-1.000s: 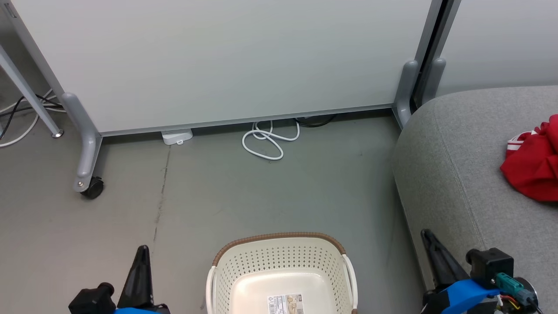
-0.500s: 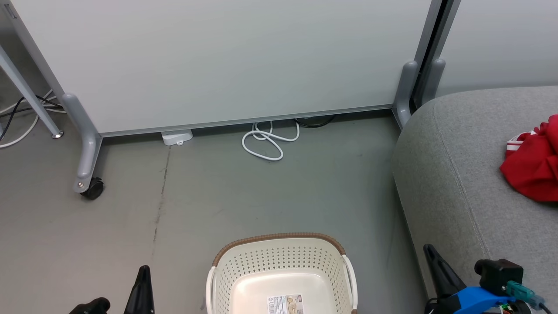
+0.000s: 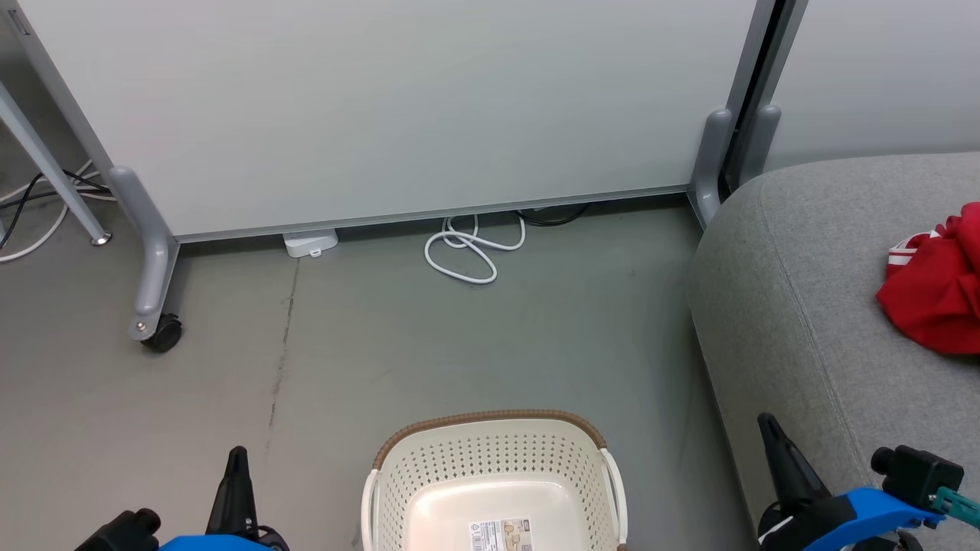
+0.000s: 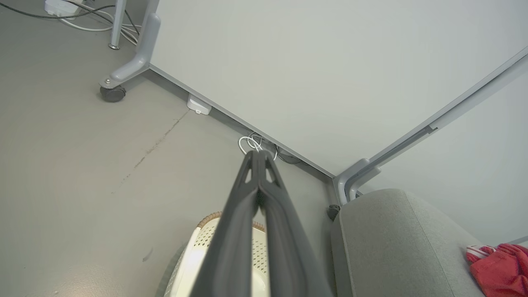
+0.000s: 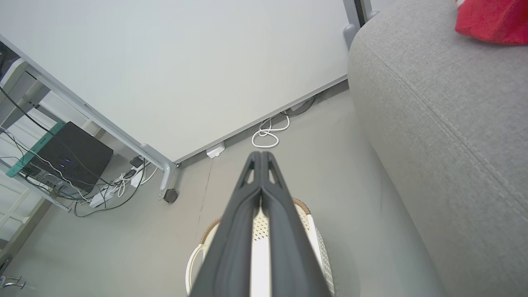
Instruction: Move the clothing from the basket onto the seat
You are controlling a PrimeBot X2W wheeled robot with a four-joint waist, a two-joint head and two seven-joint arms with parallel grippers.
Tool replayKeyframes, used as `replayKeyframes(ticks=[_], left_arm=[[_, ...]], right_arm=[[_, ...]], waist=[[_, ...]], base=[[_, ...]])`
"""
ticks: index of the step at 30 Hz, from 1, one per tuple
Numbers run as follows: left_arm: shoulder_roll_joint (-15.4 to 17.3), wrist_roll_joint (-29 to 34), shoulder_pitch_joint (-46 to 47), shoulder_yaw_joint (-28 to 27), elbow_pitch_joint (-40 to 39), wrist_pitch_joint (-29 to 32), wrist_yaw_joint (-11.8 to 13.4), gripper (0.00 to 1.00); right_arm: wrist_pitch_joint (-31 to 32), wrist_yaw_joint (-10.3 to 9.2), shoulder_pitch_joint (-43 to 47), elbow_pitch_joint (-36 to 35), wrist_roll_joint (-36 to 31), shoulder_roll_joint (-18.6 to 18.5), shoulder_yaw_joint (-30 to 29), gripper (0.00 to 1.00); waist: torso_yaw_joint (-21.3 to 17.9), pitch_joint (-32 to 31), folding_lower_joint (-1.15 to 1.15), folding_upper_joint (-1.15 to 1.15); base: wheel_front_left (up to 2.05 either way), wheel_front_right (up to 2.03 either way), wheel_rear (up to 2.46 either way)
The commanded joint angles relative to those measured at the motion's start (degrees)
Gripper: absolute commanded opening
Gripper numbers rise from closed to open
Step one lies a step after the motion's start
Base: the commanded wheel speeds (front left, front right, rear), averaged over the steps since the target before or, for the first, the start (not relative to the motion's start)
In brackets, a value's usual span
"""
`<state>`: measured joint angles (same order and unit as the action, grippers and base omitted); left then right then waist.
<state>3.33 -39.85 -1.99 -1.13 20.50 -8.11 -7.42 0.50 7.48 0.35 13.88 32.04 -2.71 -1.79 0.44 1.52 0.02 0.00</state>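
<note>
Both grippers are pinched fully closed and empty, the left gripper (image 3: 236,459) at 7 o'clock and the right gripper (image 3: 768,425) at 5. The red clothing (image 3: 934,298) lies bunched on the grey seat (image 3: 796,321) at 3 o'clock. The basket (image 3: 490,419) at 6 is cropped, so a garment left in its near half could go unnoticed.

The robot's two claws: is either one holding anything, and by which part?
Nothing is held. The left gripper and the right gripper are both shut with nothing between their fingers; the red clothing lies apart on the seat.
</note>
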Motion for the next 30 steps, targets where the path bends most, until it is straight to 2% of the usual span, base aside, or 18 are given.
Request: replayKeyframes(ticks=[1, 30], left_arm=[[0.23, -2.14, 1.91, -0.5, -1.13, 0.46, -0.02, 0.0], [-0.03, -21.97, 4.6, -2.53, -3.34, 6.1, -0.05, 0.0]], right_arm=[[0.33, 0.0, -1.67, -0.66, 2.6, -0.09, -0.34, 0.0], [2.58, 0.01, -3.87, -0.4, 25.34, -0.16, -2.1, 0.0]], waist=[[-0.01, -0.02, 0.0, 0.0], [-0.13, -0.41, -0.01, 0.0]], base=[[0.0, 0.0, 0.0], [0.0, 0.0, 0.0]])
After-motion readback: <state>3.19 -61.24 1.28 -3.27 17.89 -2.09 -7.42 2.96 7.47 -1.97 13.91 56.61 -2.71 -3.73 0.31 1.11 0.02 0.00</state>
